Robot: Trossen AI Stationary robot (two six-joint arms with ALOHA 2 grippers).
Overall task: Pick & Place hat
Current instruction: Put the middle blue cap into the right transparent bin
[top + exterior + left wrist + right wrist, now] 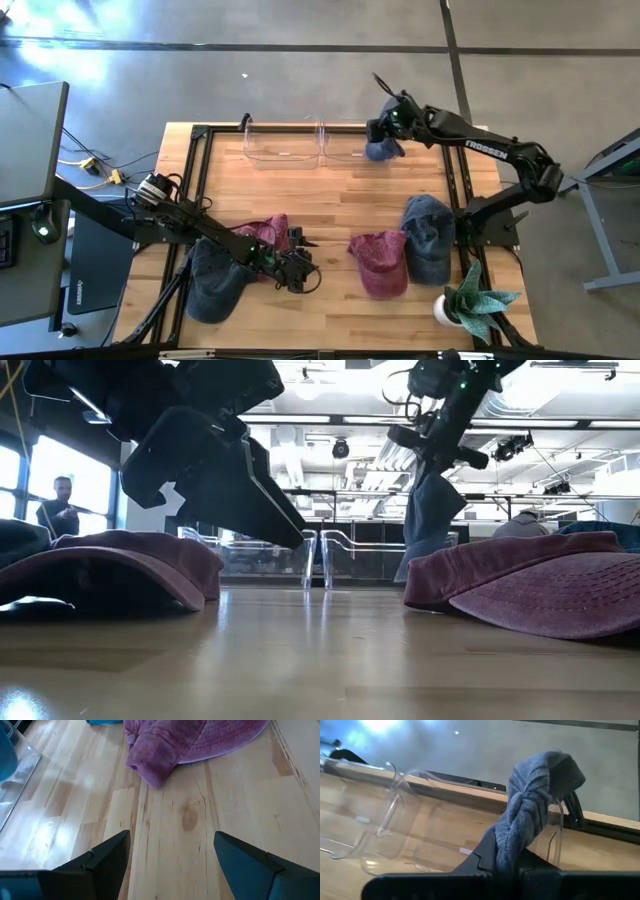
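My right gripper (383,135) has its fingers (487,854) clamped on a blue-grey hat (535,805), which hangs bunched and twisted from them, clear of the surface (330,190). From overhead I see it held right at the right-hand end of the clear bins (305,143), over the right bin's edge; I cannot tell whether the hat's lower end touches the bin.

My left gripper (305,270) sits well apart from the bins, near the front of the surface, its fingers (102,862) spread wide with only bare wood between them. Just behind it lies a maroon hat (262,235), partly over a dark blue hat (215,280). On the bins' near side, toward the right, rest a second maroon hat (380,262) and another blue hat (428,238), touching each other. A small potted plant (470,300) stands at the front right corner. Beyond the bins, the low view shows a person (58,508) in the room.
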